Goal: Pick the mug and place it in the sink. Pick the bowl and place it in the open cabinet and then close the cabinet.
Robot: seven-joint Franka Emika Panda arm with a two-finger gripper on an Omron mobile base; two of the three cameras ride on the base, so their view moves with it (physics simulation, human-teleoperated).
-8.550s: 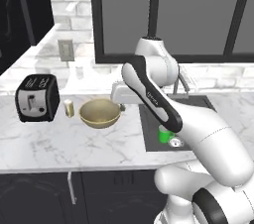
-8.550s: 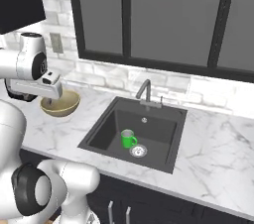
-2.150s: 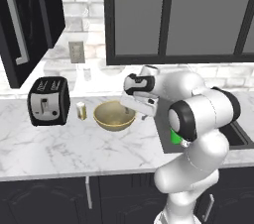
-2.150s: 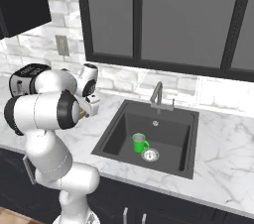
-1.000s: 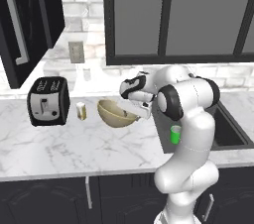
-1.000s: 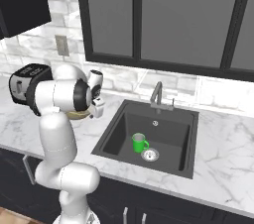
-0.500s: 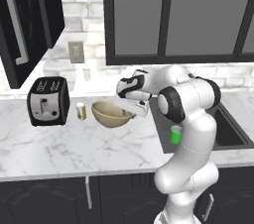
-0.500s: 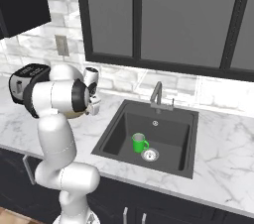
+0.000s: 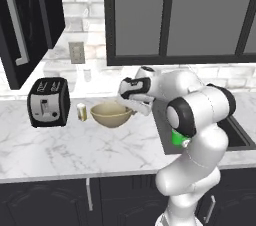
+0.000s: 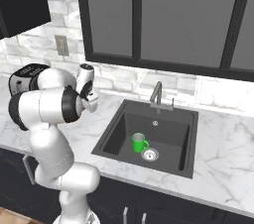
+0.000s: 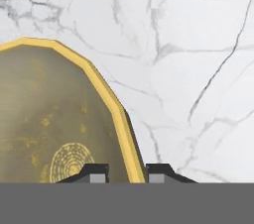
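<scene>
White brick wall (image 9: 75, 0), marble counter (image 9: 65, 145), glass-fronted cabinets (image 10: 163, 15)

Count from my cameras: one bowl (image 9: 111, 114) centre-left of frame, one toaster (image 9: 48, 102) at left, one small brass cylinder (image 9: 82, 112) between them. One green mug (image 10: 139, 143) in one sink (image 10: 184, 122), one faucet (image 10: 157, 96). One wall outlet (image 9: 76, 52) upper left.

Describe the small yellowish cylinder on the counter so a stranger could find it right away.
Start at the black-and-silver toaster on the left of the marble counter. Between it and the wide tan bowl stands the small brass-coloured cylinder, upright and far narrower than either neighbour.
</scene>
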